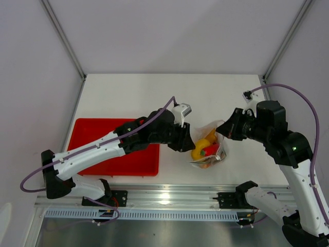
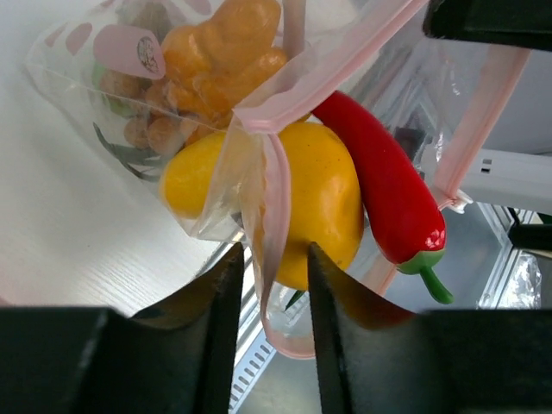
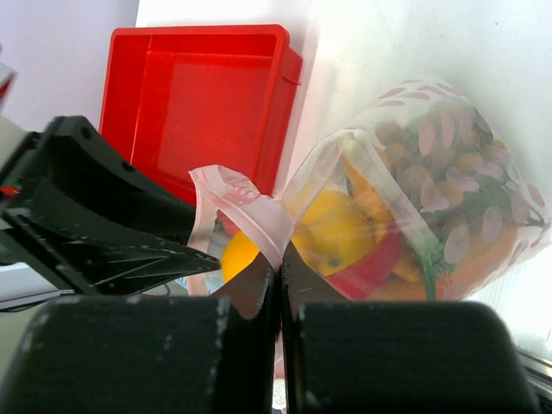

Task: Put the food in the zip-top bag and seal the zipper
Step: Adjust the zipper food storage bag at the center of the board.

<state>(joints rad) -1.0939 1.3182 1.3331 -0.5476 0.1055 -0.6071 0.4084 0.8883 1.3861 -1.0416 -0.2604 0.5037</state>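
The bag (image 1: 209,149) sits on the table (image 1: 154,98) just right of the tray (image 1: 103,154), with a yellow bell pepper (image 2: 323,198) and a chili (image 2: 388,190) in it. The right gripper (image 3: 280,267) has its jaws pressed together on the bag's mouth edge. The left gripper (image 2: 272,285) has its jaws apart, and the zipper strip (image 2: 276,198) hangs loose between them. The far side of the table is bare.

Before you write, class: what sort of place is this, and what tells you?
Probably a robotics lab bench: a left arm and a right arm bolted to a metal rail at the near edge of a white table, plain panels enclosing it, and toy food in a clear bag.
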